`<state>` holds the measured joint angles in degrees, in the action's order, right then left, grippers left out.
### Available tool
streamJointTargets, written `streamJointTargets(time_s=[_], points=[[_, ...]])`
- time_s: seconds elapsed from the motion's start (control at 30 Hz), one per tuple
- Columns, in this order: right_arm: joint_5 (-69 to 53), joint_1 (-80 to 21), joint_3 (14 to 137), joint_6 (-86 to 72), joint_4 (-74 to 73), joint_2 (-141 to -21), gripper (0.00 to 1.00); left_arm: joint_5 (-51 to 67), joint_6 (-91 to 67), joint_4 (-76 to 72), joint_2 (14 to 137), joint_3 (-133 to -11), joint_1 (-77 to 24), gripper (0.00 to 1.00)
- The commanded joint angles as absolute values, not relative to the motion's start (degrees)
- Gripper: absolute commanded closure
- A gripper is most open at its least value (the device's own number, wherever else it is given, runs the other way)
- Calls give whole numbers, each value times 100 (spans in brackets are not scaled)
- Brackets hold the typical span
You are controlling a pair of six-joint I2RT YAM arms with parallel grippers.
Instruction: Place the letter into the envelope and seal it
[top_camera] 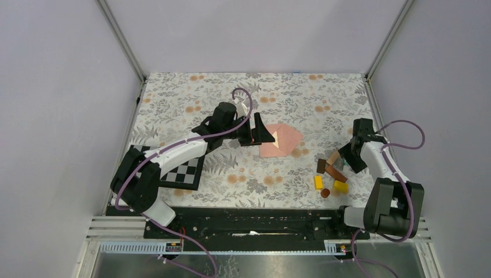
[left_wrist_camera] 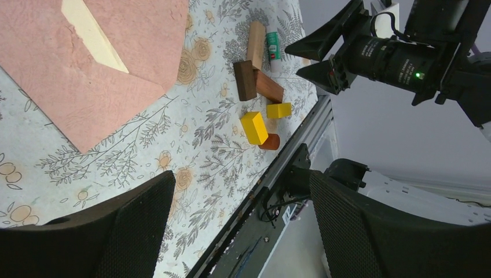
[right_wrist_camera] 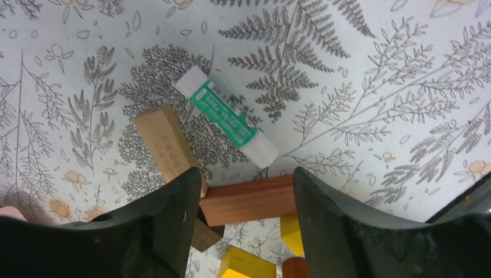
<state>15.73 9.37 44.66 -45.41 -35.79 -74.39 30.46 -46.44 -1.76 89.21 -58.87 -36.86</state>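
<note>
Right pincer [right_wrist_camera: 246,176] near green glue stick [right_wrist_camera: 227,120]

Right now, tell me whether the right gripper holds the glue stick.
No, the glue stick lies on the table, clear of the open right gripper.

A salmon-pink envelope [top_camera: 281,141] bares a cream sheet [left_wrist_camera: 92,35] on a white cloth [top_camera: 301,92] printed with grey ferns and orange flowers. Alongside: a black-and-white checkerboard [top_camera: 184,171], 2 yellow blocks [left_wrist_camera: 253,127], tan [left_wrist_camera: 255,37], dark-brown [left_wrist_camera: 244,80] and red-brown [left_wrist_camera: 269,87] blocks, and a green-and-white glue stick [right_wrist_camera: 227,120]. Purple cables [top_camera: 241,88] trail white-and-black arms [top_camera: 179,153].
</note>
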Motion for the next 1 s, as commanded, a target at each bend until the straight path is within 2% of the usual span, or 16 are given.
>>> streamJointTargets(time_s=[0.0, 0.33, 0.7, 0.97], points=[[1850, 1001, 4387, -4349, -3071, -7678, 36, 3294, -4719, -597, 8800, -5853, -3665, 12], [1821, 1011, 4281, -4169, -2649, -8288, 43, 3411, -4759, -651, 8922, -5847, -3652, 12], [1827, 1011, 4315, -3961, -2411, -8841, 67, 3491, -4851, -783, 9029, -5782, -3595, 12], [2036, 1011, 4425, -3738, -2518, -8598, 86, 3512, -4869, -841, 9114, -5807, -3547, 11]])
